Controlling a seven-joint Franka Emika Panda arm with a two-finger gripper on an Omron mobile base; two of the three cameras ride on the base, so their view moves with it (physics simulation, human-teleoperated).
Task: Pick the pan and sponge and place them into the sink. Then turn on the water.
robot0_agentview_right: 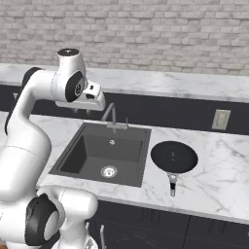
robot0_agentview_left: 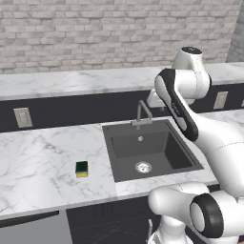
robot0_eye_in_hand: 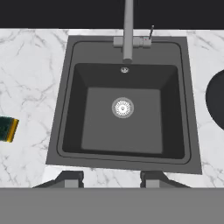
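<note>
The sink (robot0_agentview_left: pixel 181 164) (robot0_agentview_right: pixel 141 163) (robot0_eye_in_hand: pixel 65 109) is a dark grey basin with a silver drain (robot0_eye_in_hand: pixel 122 107) and a thin grey faucet (robot0_eye_in_hand: pixel 127 30) at its back; no water runs. The green and yellow sponge (robot0_agentview_left: pixel 81 168) (robot0_eye_in_hand: pixel 8 129) lies on the counter left of the sink. The black pan (robot0_agentview_right: pixel 174 156) (robot0_eye_in_hand: pixel 216 100) rests on the counter right of the sink, its handle pointing to the front edge. My gripper (robot0_eye_in_hand: pixel 111 179) (robot0_agentview_right: pixel 81 111) hovers high above the sink, pointing straight down. Its fingers stand apart and open, holding nothing.
A marble counter (robot0_agentview_left: pixel 38 157) runs on both sides of the sink, with a raised ledge and a brick wall behind. Wall outlets (robot0_agentview_left: pixel 22 117) (robot0_agentview_right: pixel 221 119) sit in the dark backsplash. My own arm hides the counter right of the sink in the left base view.
</note>
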